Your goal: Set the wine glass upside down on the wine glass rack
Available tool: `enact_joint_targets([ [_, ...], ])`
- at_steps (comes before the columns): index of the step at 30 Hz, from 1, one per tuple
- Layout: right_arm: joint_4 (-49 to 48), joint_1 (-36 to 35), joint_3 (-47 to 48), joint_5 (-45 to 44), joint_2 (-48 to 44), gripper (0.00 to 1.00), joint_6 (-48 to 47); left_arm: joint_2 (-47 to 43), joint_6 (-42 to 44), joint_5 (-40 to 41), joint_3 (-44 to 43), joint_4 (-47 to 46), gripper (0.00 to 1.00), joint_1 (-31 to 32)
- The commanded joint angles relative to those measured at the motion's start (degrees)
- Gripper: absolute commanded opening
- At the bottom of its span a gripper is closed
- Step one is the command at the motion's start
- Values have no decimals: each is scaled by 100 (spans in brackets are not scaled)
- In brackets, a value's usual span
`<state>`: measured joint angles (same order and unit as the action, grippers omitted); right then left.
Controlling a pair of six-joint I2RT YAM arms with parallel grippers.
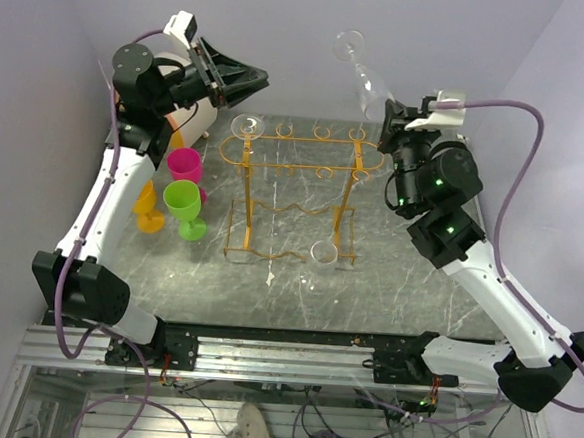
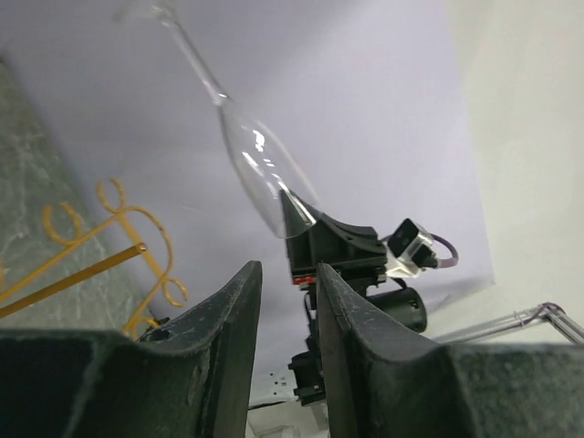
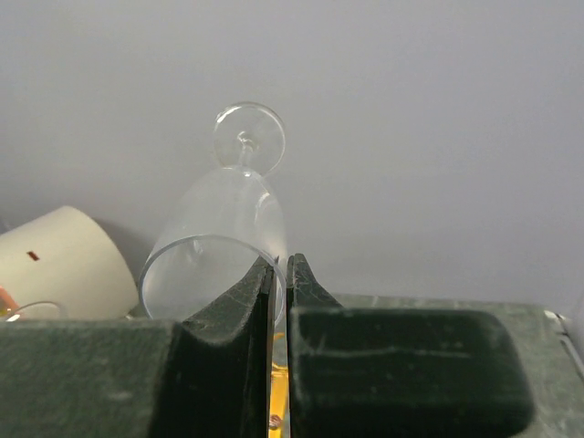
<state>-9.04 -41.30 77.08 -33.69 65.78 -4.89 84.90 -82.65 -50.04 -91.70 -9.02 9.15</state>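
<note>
The clear wine glass (image 1: 365, 76) is held tilted in the air above the right end of the gold wire rack (image 1: 296, 164), with its foot pointing up and back. My right gripper (image 1: 387, 120) is shut on the rim of the bowl. In the right wrist view the glass (image 3: 224, 233) leans away from my gripper (image 3: 281, 263), one finger inside the bowl and one outside. My left gripper (image 1: 253, 84) is open and empty, raised at the back left; its view shows the glass (image 2: 260, 169), the rack's hooks (image 2: 137, 246) and my own gripper (image 2: 287, 266).
A clear glass (image 1: 246, 126) hangs at the rack's left end, and another clear glass (image 1: 322, 253) is by its front right foot. Pink (image 1: 186, 163), green (image 1: 183, 203) and orange (image 1: 150, 211) goblets stand left of the rack. A beige drum box (image 1: 193, 122) is behind them.
</note>
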Motion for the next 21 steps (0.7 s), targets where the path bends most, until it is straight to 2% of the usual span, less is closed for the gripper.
enact_joint_targets([
  [1, -1402, -134, -225, 352, 2, 0, -25, 87, -321, 431, -284, -356, 42, 367],
  [9, -2606, -660, -713, 446, 275, 0, -83, 406, -327, 500, -334, -465, 42, 432],
  [21, -3127, -1220, -526, 259, 927, 0, -447, 720, -321, 479, -589, -607, 42, 426],
])
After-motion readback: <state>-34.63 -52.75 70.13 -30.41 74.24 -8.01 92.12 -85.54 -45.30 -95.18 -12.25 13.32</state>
